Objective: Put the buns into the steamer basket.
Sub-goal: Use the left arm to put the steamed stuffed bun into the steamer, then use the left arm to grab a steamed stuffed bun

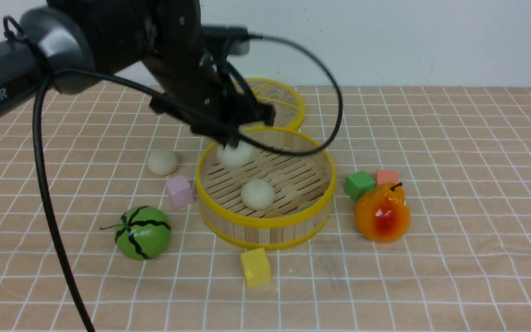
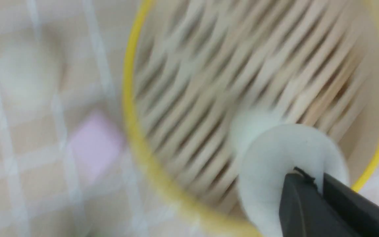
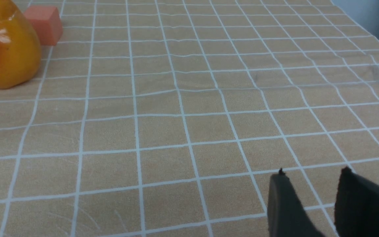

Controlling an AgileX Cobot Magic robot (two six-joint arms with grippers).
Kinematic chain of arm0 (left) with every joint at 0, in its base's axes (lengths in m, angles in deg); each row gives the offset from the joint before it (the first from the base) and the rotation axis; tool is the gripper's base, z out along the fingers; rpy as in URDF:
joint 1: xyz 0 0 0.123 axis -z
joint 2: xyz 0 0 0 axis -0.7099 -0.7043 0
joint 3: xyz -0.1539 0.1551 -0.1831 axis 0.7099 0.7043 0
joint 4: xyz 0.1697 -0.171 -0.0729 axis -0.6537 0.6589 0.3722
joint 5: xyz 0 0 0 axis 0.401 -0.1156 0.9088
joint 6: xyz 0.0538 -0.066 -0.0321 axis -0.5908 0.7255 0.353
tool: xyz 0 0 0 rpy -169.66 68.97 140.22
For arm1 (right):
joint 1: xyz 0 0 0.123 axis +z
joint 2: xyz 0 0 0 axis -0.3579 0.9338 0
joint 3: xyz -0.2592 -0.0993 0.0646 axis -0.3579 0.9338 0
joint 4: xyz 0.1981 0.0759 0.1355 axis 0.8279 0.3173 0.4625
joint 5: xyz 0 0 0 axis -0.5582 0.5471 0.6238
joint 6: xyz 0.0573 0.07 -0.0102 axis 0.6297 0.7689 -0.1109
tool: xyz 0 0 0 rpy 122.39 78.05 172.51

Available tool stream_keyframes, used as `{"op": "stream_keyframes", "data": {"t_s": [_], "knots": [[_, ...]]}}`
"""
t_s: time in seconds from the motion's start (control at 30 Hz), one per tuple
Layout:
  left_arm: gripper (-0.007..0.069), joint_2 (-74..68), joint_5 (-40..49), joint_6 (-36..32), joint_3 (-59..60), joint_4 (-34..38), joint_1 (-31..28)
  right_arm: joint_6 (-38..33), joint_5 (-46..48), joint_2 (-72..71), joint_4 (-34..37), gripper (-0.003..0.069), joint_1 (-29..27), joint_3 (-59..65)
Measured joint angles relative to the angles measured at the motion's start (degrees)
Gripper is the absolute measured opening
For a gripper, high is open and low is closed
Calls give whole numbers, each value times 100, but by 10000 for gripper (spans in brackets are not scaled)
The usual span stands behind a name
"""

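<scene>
While 1 bun [image 1: 236, 156] is held clamped in left gripper [image 1: 234, 142] over steamer basket [image 1: 265, 224], 2nd bun [image 1: 257, 194] lies inside and 3rd bun [image 1: 162, 162] rests outside. Release judged due next, then 3rd bun to be fetched. Right gripper [image 3: 312, 175] parted, empty.

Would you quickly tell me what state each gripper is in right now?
Left gripper: closed on a bun, over the steamer basket.
Right gripper: open, empty.

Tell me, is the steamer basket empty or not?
Not empty. One bun lies on the steamer basket floor; another bun is held over it by the left gripper.
</scene>
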Motion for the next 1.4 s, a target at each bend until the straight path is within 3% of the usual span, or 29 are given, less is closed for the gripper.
{"op": "stream_keyframes", "data": {"t_s": [0.2, 0.5, 0.63, 0.77, 0.8, 0.87, 0.9, 1.03, 1.27, 1.4], "knots": [[-10, -761, -774, -487, -65, 1096, 7, 0, 0, 0, 0, 241, 0, 0], [24, -1689, -1643, -481, -58, 1249, 41, 0, 0, 0, 0, 241, 0, 0], [95, -1689, -1706, -481, -64, 1249, 110, 0, 0, 0, 0, 241, 0, 0], [221, -1639, -1592, -481, -64, 1249, 130, 0, 0, 0, 0, 241, 0, 0], [287, -1543, -1456, -481, -70, 1223, 130, 0, 0, 0, 0, 241, 0, 0], [326, -1478, -1353, -481, -77, 1194, 122, 0, 0, 0, 0, 241, 0, 0], [388, -1349, -1162, -481, -130, 1062, 115, 0, 0, 0, 0, 241, 0, 0], [459, -1017, -832, -481, -297, 548, 65, 0, 0, 0, 0, 241, 0, 0], [477, -469, -90, -316, -454, -908, -494, 0, 0, 0, 0, 241, 0, 0], [477, -619, 114, 25, -442, -1183, -1151, 0, 0, 0, 0, 241, 0, 0]]}}
